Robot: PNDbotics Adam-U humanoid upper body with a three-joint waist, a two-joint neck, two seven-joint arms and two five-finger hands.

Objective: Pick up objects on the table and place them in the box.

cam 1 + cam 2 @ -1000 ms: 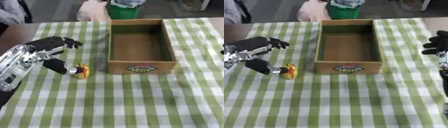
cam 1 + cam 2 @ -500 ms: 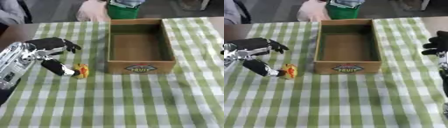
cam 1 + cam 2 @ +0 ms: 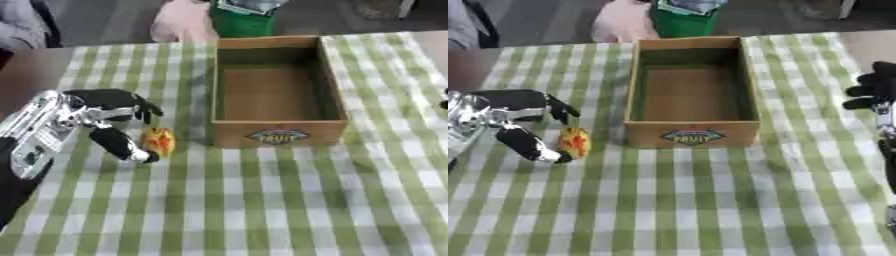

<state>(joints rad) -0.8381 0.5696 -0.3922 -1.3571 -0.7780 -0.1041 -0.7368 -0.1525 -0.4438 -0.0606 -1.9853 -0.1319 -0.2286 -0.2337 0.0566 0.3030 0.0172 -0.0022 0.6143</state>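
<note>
Item: small yellow-orange object, lying left of the tabletop's middle, just beside the box. Left robot hand is hovering unclenched around it, grasping nothing (right robot hand idling, relaxed, at the right edge); a closing thumb risks nudging it away.

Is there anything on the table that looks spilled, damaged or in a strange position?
Nothing stands out. The cardboard box stands upright and empty on the checked tablecloth. A small yellow-orange object lies beside it, at the left robot hand. The right robot hand waits at the right edge.

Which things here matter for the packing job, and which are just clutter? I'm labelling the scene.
Job:
- small yellow-orange object
- cardboard box
- left hand, open beside the object

Lying about:
- green container beyond the table
- right hand, idle at the right edge
</note>
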